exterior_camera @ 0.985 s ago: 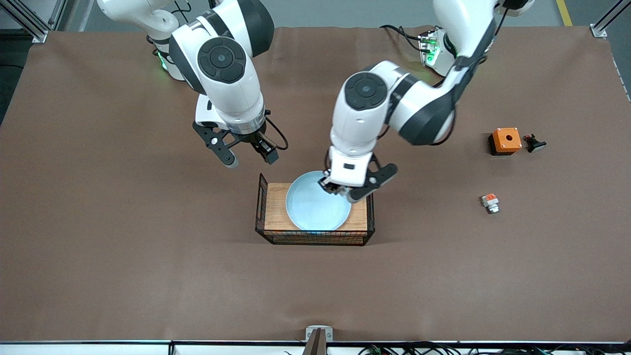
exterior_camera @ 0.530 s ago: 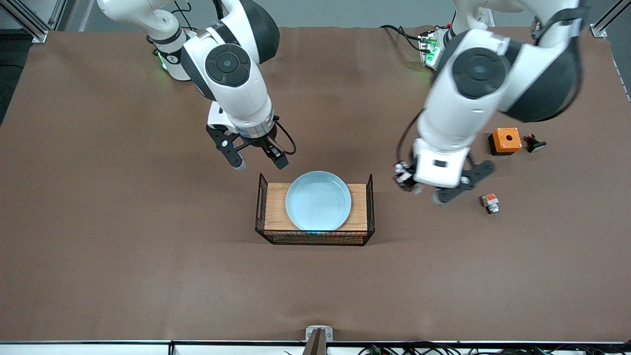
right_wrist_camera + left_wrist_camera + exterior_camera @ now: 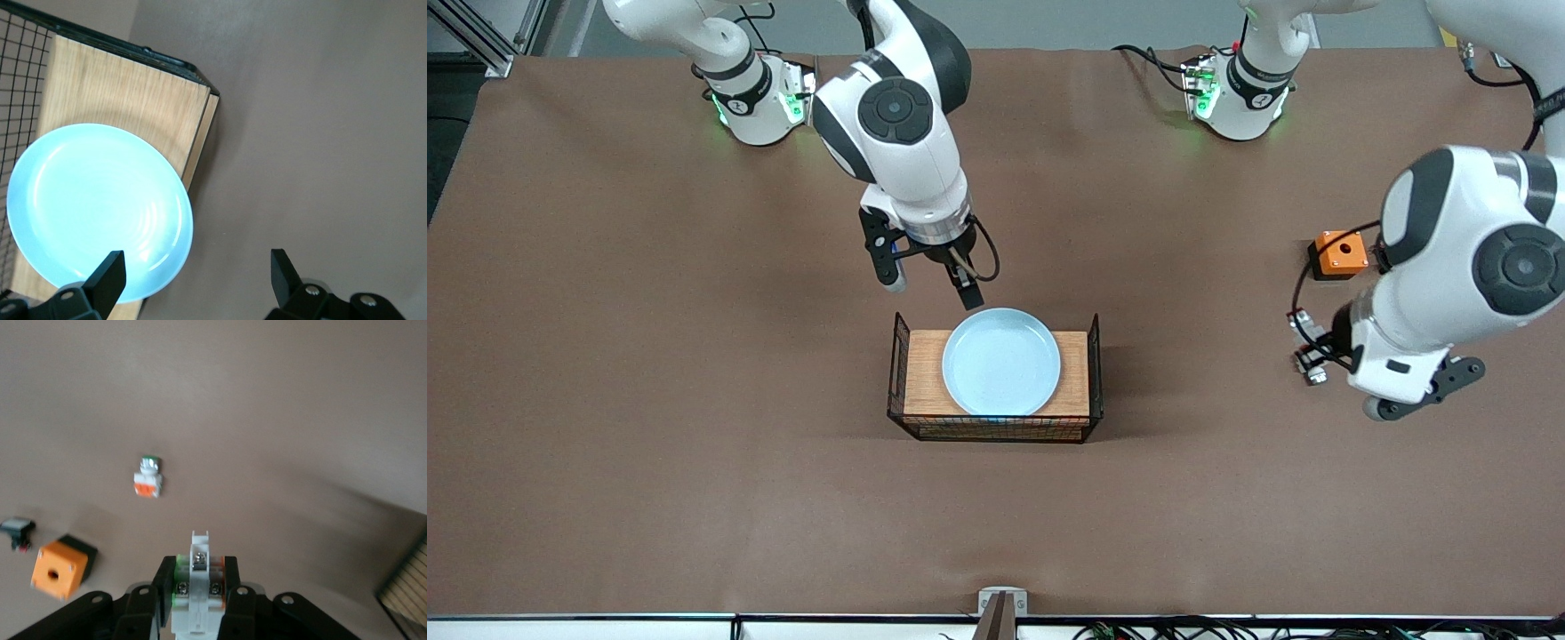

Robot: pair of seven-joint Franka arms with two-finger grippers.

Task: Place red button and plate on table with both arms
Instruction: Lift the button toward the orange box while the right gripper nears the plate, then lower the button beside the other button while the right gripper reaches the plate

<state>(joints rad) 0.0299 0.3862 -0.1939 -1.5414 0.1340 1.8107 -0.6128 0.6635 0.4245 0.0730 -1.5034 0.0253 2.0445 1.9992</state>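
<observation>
The pale blue plate (image 3: pixel 1001 362) (image 3: pixel 93 213) lies on a wooden board inside a wire basket (image 3: pixel 903 404). My right gripper (image 3: pixel 930 284) (image 3: pixel 197 270) hangs open over the plate's rim that is farther from the front camera, one finger above the plate and one above the bare table (image 3: pixel 694 400). My left gripper (image 3: pixel 1309 342) (image 3: pixel 198 580) is shut on the red button (image 3: pixel 1304 324) (image 3: pixel 199 560), a small white piece with screws and green and orange sides. It is held in the air over the table toward the left arm's end.
A white-grey piece with an orange top (image 3: pixel 1315 373) (image 3: pixel 147 480) lies on the table under the left hand. An orange box with a round hole (image 3: pixel 1338 252) (image 3: pixel 59 568) sits farther from the front camera, a small dark-capped part (image 3: pixel 17 530) beside it.
The left arm has carried the red button from over the plate to the left arm's end of the table. The right gripper has moved in over the plate's rim.
</observation>
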